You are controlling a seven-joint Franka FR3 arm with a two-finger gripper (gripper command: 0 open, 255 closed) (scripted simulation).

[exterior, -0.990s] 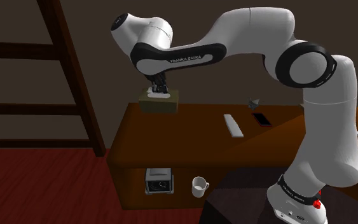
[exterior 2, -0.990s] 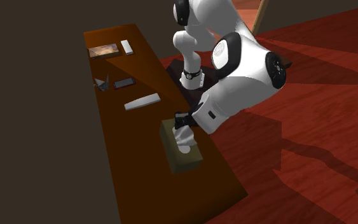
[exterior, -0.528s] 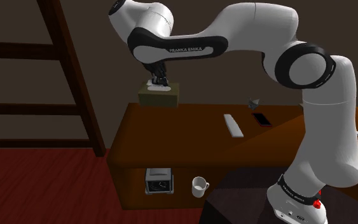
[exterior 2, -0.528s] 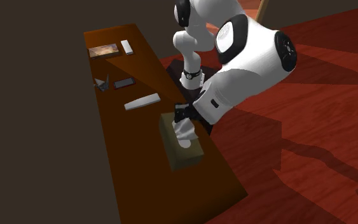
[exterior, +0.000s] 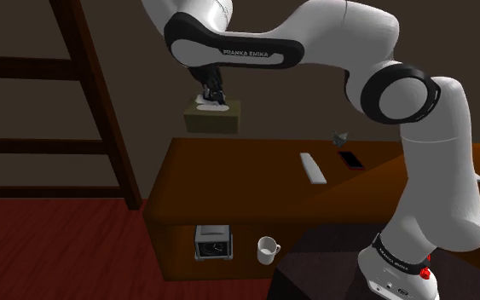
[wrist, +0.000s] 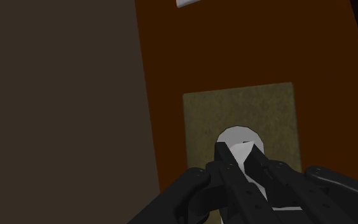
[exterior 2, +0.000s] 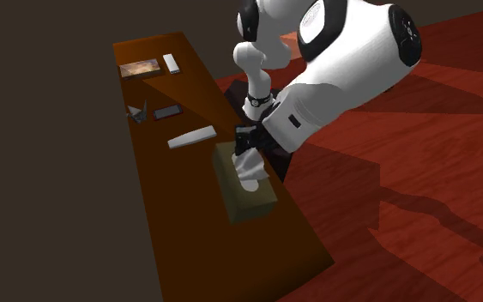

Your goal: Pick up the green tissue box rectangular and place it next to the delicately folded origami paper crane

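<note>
Our tool (wrist: 240, 151) is clamped on the tissue box (exterior: 213, 122); we should carry it level, slowly, toward the paper crane (exterior 2: 138, 111).

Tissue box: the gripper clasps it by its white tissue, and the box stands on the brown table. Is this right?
Not quite. The gripper does clasp the tissue box by its white tissue, but the box hangs in the air above the brown table, not on it. The shoulder view shows wall between its underside and the table top.
</note>
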